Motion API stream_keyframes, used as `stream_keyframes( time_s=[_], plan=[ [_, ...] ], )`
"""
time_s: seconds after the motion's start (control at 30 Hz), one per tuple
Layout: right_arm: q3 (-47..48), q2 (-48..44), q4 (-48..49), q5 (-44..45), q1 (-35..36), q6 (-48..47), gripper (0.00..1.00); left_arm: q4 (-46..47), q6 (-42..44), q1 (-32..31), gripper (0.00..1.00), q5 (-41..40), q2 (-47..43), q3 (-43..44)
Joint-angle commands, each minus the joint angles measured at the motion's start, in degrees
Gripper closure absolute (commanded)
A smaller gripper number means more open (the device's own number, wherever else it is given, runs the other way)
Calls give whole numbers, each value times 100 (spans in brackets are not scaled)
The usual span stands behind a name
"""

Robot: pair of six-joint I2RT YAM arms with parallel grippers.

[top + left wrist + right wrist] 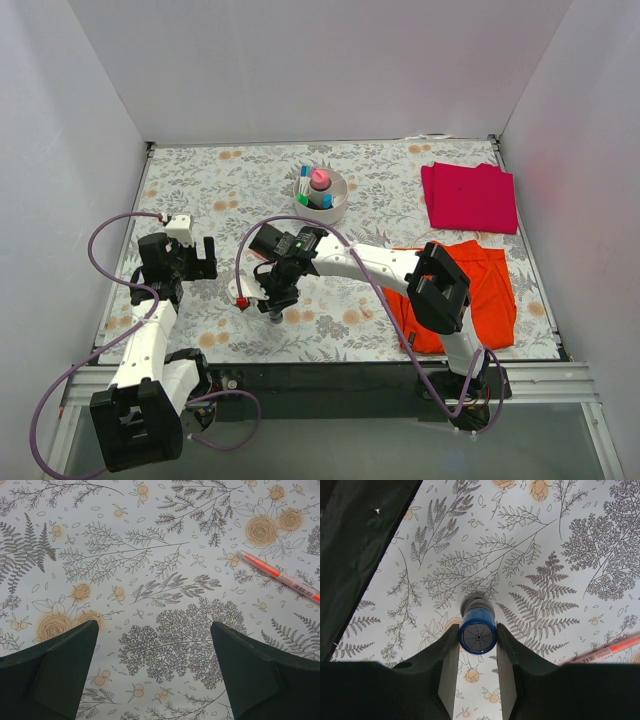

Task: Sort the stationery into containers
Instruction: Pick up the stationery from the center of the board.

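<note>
Partly masked, small blue cylinder (477, 636) in right pincer (477, 629); orange-pink pen (606, 650) cropped.

Blue cylinder (477, 630) gripped, orange-pink pen (280, 576) flat

Bright even light, soft shadows, wrist views' near edges blurry.

The orange-pink pen (280, 576) runs off the right edge.
</note>
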Motion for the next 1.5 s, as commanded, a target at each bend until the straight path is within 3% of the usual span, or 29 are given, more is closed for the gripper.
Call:
stream_keyframes(
  time_s=[0.0, 1.47],
  plan=[
    [229, 60, -75, -81, -32, -113, 99, 66, 45, 22, 2, 67, -53, -12],
    [-624, 385, -75, 157, 152, -307, 99, 154, 97, 31, 2, 49, -18, -65]
  ],
)
